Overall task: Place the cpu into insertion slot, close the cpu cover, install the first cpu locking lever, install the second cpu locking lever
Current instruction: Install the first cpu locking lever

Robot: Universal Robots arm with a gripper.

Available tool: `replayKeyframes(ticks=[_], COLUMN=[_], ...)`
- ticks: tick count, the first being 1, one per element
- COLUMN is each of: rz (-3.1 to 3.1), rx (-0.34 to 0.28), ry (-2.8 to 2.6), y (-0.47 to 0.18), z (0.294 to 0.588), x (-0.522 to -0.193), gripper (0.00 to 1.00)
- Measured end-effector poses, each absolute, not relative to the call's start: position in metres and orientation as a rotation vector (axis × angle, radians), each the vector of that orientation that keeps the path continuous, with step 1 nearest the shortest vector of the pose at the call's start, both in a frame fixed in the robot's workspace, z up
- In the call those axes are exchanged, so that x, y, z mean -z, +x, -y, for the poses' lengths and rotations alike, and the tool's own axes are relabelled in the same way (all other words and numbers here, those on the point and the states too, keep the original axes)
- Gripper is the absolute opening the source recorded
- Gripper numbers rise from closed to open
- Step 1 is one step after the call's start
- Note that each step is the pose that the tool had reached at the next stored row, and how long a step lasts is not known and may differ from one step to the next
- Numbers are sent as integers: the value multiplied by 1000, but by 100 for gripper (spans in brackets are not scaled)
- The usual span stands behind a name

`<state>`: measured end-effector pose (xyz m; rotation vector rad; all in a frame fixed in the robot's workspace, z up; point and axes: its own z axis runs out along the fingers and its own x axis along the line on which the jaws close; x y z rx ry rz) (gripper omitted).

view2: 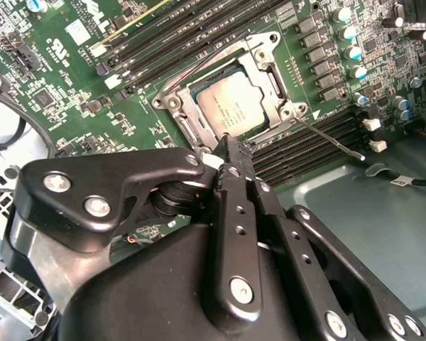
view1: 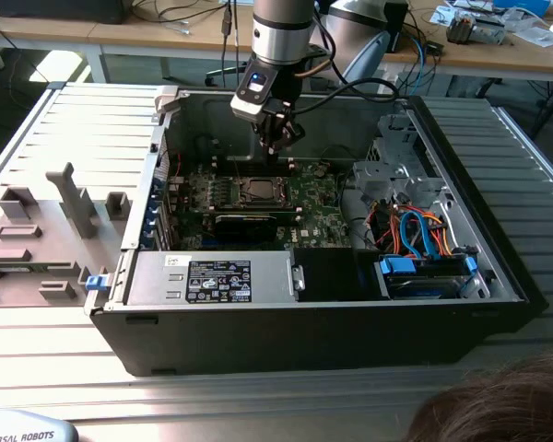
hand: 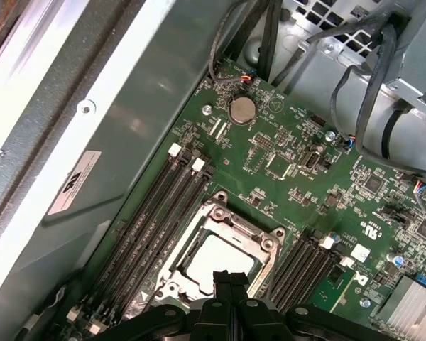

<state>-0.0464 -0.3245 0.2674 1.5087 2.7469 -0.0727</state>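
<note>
Over the insertion slot [view1: 258,191], the claw [view2: 231,143] is pinched shut on nothing; the cpu [view2: 231,106] sits under the closed cpu cover [view2: 264,71]. I'd press that loose locking lever [view2: 334,139] down slow, tip centred.

You're in a robotics lab or workshop: an open desktop computer case [view1: 313,331] lies on a ribbed metal workbench [view1: 83,120], grey fixtures [view1: 74,198] stand at the frame's left, and wooden desks [view1: 525,57] strewn with cables line the top.
</note>
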Motion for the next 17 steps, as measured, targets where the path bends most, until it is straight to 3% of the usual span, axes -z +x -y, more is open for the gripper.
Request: replayKeyframes(ticks=[17], rz=[-2764], rx=[73], ry=[1475], y=[-46], z=[324], x=[-267], gripper=[11])
